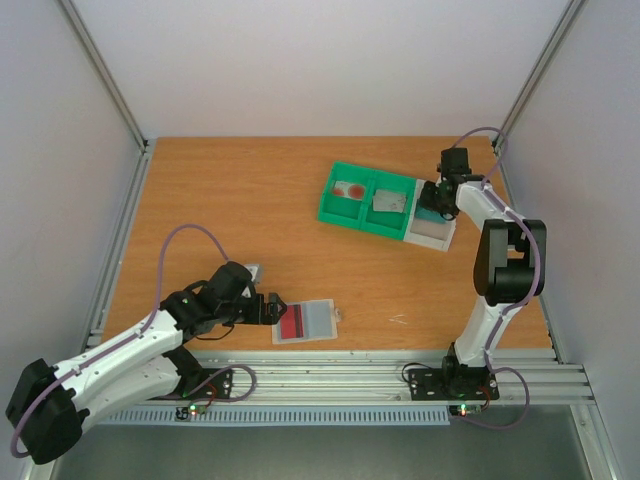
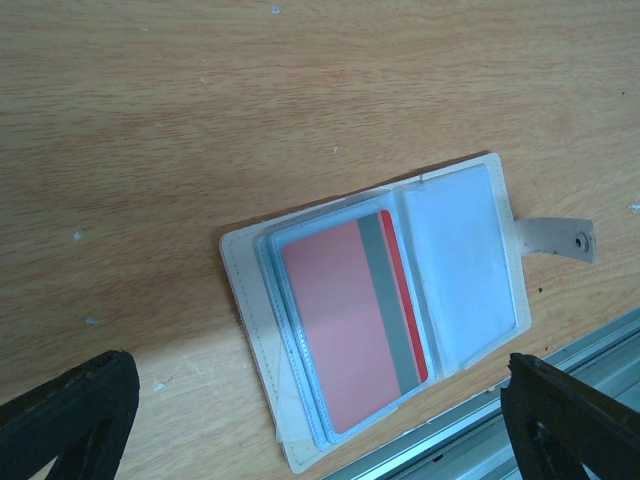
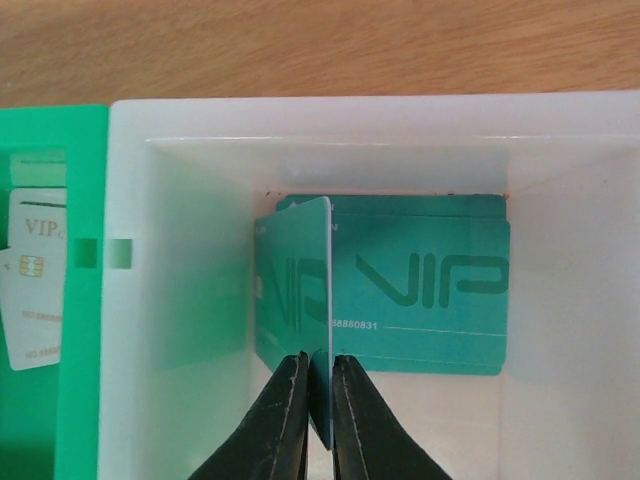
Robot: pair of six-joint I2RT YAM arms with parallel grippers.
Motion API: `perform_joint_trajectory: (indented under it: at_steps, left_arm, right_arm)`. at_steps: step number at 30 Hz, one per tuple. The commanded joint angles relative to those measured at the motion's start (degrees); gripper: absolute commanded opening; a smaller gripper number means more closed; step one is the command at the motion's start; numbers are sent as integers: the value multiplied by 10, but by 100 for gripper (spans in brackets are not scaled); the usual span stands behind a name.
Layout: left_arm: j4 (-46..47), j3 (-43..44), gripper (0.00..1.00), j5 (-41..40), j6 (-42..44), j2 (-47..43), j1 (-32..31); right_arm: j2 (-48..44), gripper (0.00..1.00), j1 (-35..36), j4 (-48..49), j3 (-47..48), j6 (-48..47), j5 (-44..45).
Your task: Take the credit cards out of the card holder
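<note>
Right gripper (image 3: 318,400) is pinching a teal card (image 3: 292,300) on edge inside the white tray (image 3: 180,125). Left gripper (image 1: 272,308) is gaping wide and empty by the card holder (image 1: 312,320), which is lying open, long axis left-right, tab pointing right.

Counter (image 1: 250,220): orange-brown wood-grain top, matte, fine streaked grain. In the left wrist view its surface (image 2: 200,120) carries scattered small white specks.

Enclosure: plain pale panels on three sides, namely the back wall (image 1: 320,60), left wall (image 1: 50,150) and right wall (image 1: 600,150). All are bare and off-white with a faint lilac cast.

Frame: slim metal posts rise at the far corners, left post (image 1: 105,75) and right post (image 1: 540,70). A side rail (image 1: 125,230) runs along the counter's left edge. A slotted aluminium rail (image 1: 340,378) spans the near edge, with a pale ribbed strip (image 1: 330,413) just in front of it.

Below the front: a dull grey surface (image 1: 400,455).

Light: even, diffuse, soft shadows only.
</note>
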Motion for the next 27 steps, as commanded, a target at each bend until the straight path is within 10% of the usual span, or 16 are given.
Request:
perform_joint_trajectory:
  at_steps: [1, 27]
  left_arm:
    - [18, 18, 99, 1, 3, 3, -1]
    - [60, -12, 95, 31, -17, 21, 0]
  right_arm:
    - [18, 9, -3, -7, 13, 9, 20]
    - [-44, 30, -2, -133, 54, 95, 28]
